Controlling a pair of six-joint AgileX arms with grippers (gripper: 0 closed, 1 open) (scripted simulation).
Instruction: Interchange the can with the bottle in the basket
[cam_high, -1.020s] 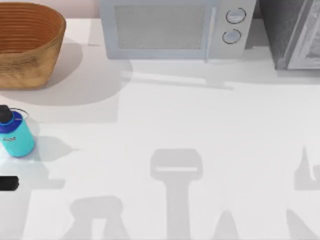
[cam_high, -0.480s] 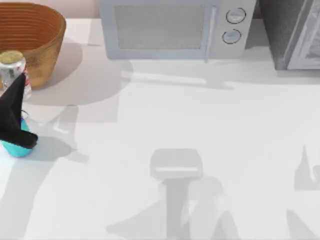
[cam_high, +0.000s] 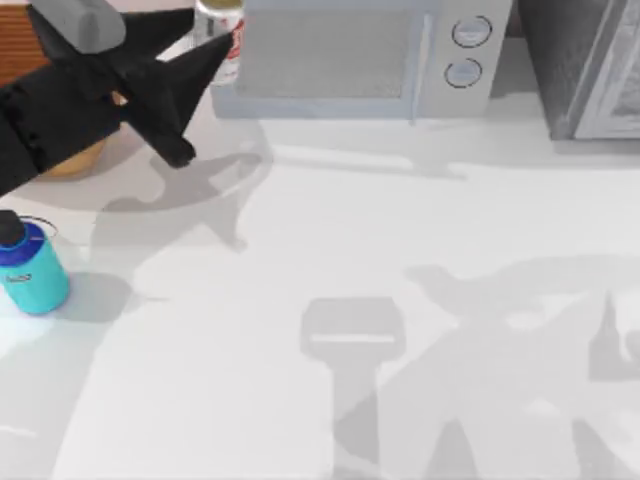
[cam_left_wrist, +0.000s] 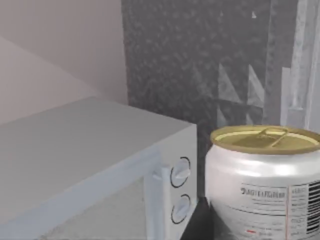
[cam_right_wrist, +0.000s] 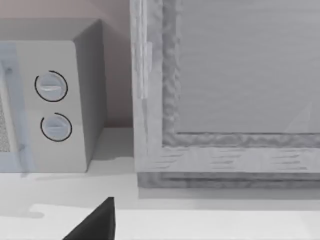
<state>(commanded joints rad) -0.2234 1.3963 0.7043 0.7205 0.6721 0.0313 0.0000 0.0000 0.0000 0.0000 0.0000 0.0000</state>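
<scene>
I had the left gripper (cam_high: 205, 95) up at the far left of the table, w/ the black arm slanting in from the left edge and crossing over the basket (cam_high: 20, 45). Its fingers were clamped on the can (cam_high: 222, 40) — white body, red markings, dull gold top — held upright, in front of the microwave's left end. In the left wrist view the can (cam_left_wrist: 265, 185) sat close to the lens, pull tab on the gold lid plain to see, w/ the microwave (cam_left_wrist: 100, 170) and its two round knobs beside it and a dark speckled panel behind.

The basket was mostly hidden under the arm; I could see a strip of its ribbed tan-orange wall at the far left corner and a bit of its lower edge below the arm.

The bottle (cam_high: 30, 265) stood upright on the table (cam_high: 400, 250) at the left edge, nearer than the basket and well apart from the can — teal body, blue shoulder band, black cap.

The right wrist view showed a black fingertip (cam_right_wrist: 95, 225) over the white tabletop, facing the microwave's knob end and the grey framed cabinet to its right. I couldn't tell whether the right gripper's fingers were apart or together.
</scene>
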